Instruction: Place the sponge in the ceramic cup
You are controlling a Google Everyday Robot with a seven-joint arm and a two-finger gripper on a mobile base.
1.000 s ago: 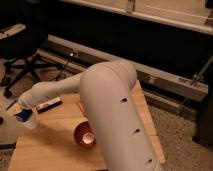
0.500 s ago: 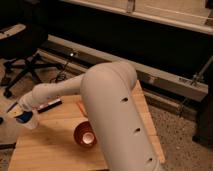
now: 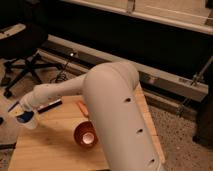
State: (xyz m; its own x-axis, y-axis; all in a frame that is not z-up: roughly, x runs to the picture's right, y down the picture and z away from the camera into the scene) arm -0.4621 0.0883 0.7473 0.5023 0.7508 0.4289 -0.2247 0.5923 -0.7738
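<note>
Dim room behind, with a black office chair (image 3: 22,55) on speckled floor at ten o'clock and a long metal rail across at twelve. Nearer, a pale wooden counter (image 3: 55,147), largely masked by the bulky white arm (image 3: 115,115) reaching from five o'clock out toward nine. Ends in the gripper (image 3: 20,110), right over the counter's nine o'clock corner. Cannot tell whether clamped or let go.

Shows the sponge (image 3: 25,116) as a blue patch just beneath the gripper, at the rim of the ceramic cup (image 3: 30,123), upright at that same corner. Cannot say whether seated in the mouth or only resting on it. Elsewhere on the counter: a copper-brown bowl (image 3: 85,135) near six o'clock, and a black-and-white bar (image 3: 50,105) at about two o'clock from the cup.

Could go wrong in a few ways from here. Risks knocking the cup off toward nine o'clock with any sideways nudge, given so little counter left on that side. Risks bridging the rim or perching tilted instead of dropping in, with a pad judged about as wide as the mouth. Might also drag the sponge back out, or tip the cup with it, by pulling away before fully clear.

Against half a second ago, shows the same arm pose, same blue patch at the cup's rim, bowl and bar in the same spots. Possibly sits a shade lower toward the cup; too slight to be sure.
</note>
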